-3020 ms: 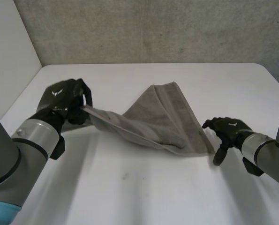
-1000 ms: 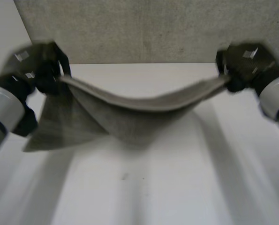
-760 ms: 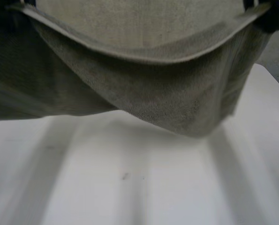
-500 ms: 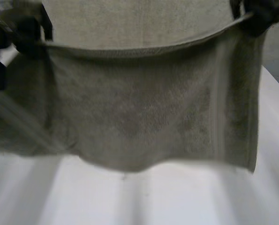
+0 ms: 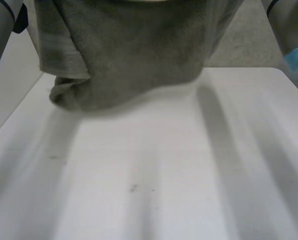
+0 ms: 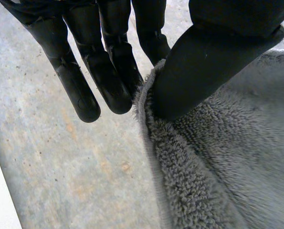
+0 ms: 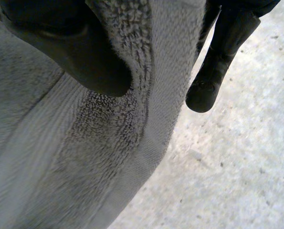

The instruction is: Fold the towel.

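Towel [image 5: 123,55] hangs above the table [image 5: 189,175], bottom end bunched on its far side (held high so it drapes out flat, I'd guess). Left wrist view: left hand [image 6: 218,57] pinches its edge, thumb against fingers. Right wrist view: right hand [image 7: 75,52] clamps the hem likewise.

We see the grey terry towel [image 5: 128,55] hanging in loose folds, its lower end bunched over the bench's [image 5: 189,175] far-left part.
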Controlling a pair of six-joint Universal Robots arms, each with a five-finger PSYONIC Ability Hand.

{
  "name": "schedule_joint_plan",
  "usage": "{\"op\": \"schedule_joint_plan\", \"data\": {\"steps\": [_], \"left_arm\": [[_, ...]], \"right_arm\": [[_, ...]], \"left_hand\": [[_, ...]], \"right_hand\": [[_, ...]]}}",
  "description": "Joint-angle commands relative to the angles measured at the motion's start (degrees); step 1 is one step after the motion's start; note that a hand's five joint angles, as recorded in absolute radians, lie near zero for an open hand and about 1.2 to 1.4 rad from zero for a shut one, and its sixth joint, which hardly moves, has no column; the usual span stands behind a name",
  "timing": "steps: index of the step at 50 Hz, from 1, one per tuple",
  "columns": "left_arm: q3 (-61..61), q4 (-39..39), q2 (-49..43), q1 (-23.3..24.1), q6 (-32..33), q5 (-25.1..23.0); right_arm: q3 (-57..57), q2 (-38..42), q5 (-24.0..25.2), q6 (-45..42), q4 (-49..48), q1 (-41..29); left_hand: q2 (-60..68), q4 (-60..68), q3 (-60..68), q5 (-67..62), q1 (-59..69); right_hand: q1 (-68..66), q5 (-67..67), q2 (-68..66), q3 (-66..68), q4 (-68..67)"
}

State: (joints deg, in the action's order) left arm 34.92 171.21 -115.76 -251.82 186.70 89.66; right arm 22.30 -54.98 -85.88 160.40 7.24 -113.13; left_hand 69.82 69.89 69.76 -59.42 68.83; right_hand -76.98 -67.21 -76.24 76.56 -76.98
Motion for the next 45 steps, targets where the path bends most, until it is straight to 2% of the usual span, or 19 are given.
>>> {"op": "schedule_joint_plan", "data": {"steps": [1,2,4,5,6,7,9,10,15,18,20,23,27,35,37,38,40,45], "left_arm": [[22.15,-0.26,8.34,0.01,-0.28,-0.45],[22.21,-0.26,8.35,0.01,-0.28,-0.45],[33.50,0.70,11.07,0.10,0.16,-0.71],[33.55,0.71,11.08,0.10,0.16,-0.71],[38.68,0.97,12.21,0.10,0.16,-0.80],[43.52,1.49,13.00,0.27,0.16,-0.80],[48.09,2.28,13.45,0.53,0.16,-0.80],[48.14,2.29,13.45,0.54,0.16,-0.80],[62.09,8.69,12.84,2.55,0.34,-0.80],[64.05,11.08,12.05,3.61,0.42,-0.80],[66.06,15.63,9.51,5.10,0.51,-0.80],[66.60,18.62,8.27,5.37,0.42,-0.89],[66.77,20.13,7.74,5.55,0.42,-0.97],[67.30,20.83,5.89,5.63,0.34,-0.97],[67.56,20.83,5.02,5.81,0.34,-0.97],[67.56,20.83,5.01,5.81,0.34,-0.97],[67.65,20.83,4.05,5.98,0.34,-0.89],[67.65,21.18,2.65,6.07,0.16,-0.80]], "right_arm": [[14.13,-5.13,1.15,-0.44,11.02,0.28],[14.17,-5.14,1.15,-0.44,11.05,0.28],[22.56,-6.28,1.68,-0.44,14.11,0.46],[22.61,-6.28,1.68,-0.44,14.12,0.46],[27.39,-6.98,2.38,-0.62,14.30,0.55],[27.44,-6.99,2.38,-0.62,14.30,0.55],[37.06,-8.56,4.66,-1.14,13.77,1.07],[37.11,-8.57,4.67,-1.14,13.77,1.07],[55.70,-9.88,9.23,-2.90,9.22,5.72],[59.87,-10.24,10.12,-2.90,6.48,6.52],[67.05,-10.94,10.73,-2.99,0.27,8.10],[72.07,-11.82,11.00,-2.47,-5.27,10.03],[75.78,-13.31,11.17,-1.94,-10.31,12.32],[80.00,-16.13,12.75,3.51,-16.46,15.84],[81.05,-16.83,14.85,7.71,-18.04,16.98],[81.05,-16.83,14.86,7.73,-18.05,16.98],[81.75,-17.36,16.96,11.32,-19.01,18.21],[82.11,-17.44,18.64,13.35,-19.28,18.74]], "left_hand": [[10.18,10.11,10.24,-10.58,11.17],[10.18,10.11,10.24,-10.58,11.17],[10.18,10.11,10.24,-10.58,11.17],[10.18,10.11,10.24,-10.58,11.17],[10.18,10.11,10.24,-10.58,11.17],[10.18,10.11,10.24,-10.58,11.17],[10.18,10.11,10.24,-10.58,11.17],[10.18,10.11,10.24,-10.58,11.17],[10.18,10.11,10.24,-10.58,11.17],[10.18,10.11,10.24,-10.58,11.17],[10.18,10.11,10.24,-10.58,11.17],[10.18,10.11,10.24,-10.58,11.17],[10.18,10.11,10.24,-10.58,11.17],[-8.97,-9.04,-8.91,8.58,-7.98],[-20.52,-20.59,-20.46,20.13,-19.53],[-20.58,-20.65,-20.52,20.18,-19.59],[-30.63,-30.70,-30.57,30.23,-29.64],[-35.54,-35.61,-35.48,35.15,-34.55]], "right_hand": [[-3.02,-2.79,-3.76,3.44,-3.02],[-3.02,-2.79,-3.76,3.44,-3.02],[-3.02,-2.79,-3.76,3.44,-3.02],[-3.02,-2.79,-3.76,3.44,-3.02],[-3.02,-2.79,-3.76,3.44,-3.02],[-3.02,-2.79,-3.76,3.44,-3.02],[-3.02,-2.79,-3.76,3.44,-3.02],[-3.02,-2.79,-3.76,3.44,-3.02],[-3.02,-2.79,-3.76,3.44,-3.02],[-3.02,-2.79,-3.76,3.44,-3.02],[-3.02,-2.79,-3.76,3.44,-3.02],[-3.02,-2.79,-3.76,3.44,-3.02],[-3.02,-2.79,-3.76,3.44,-3.02],[-3.02,-2.79,-3.76,3.44,-3.02],[-3.02,-2.79,-3.76,3.44,-3.02],[-3.02,-2.79,-3.76,3.44,-3.02],[-3.02,-2.79,-3.76,3.44,-3.02],[-3.02,-2.79,-3.76,3.44,-3.02]]}}
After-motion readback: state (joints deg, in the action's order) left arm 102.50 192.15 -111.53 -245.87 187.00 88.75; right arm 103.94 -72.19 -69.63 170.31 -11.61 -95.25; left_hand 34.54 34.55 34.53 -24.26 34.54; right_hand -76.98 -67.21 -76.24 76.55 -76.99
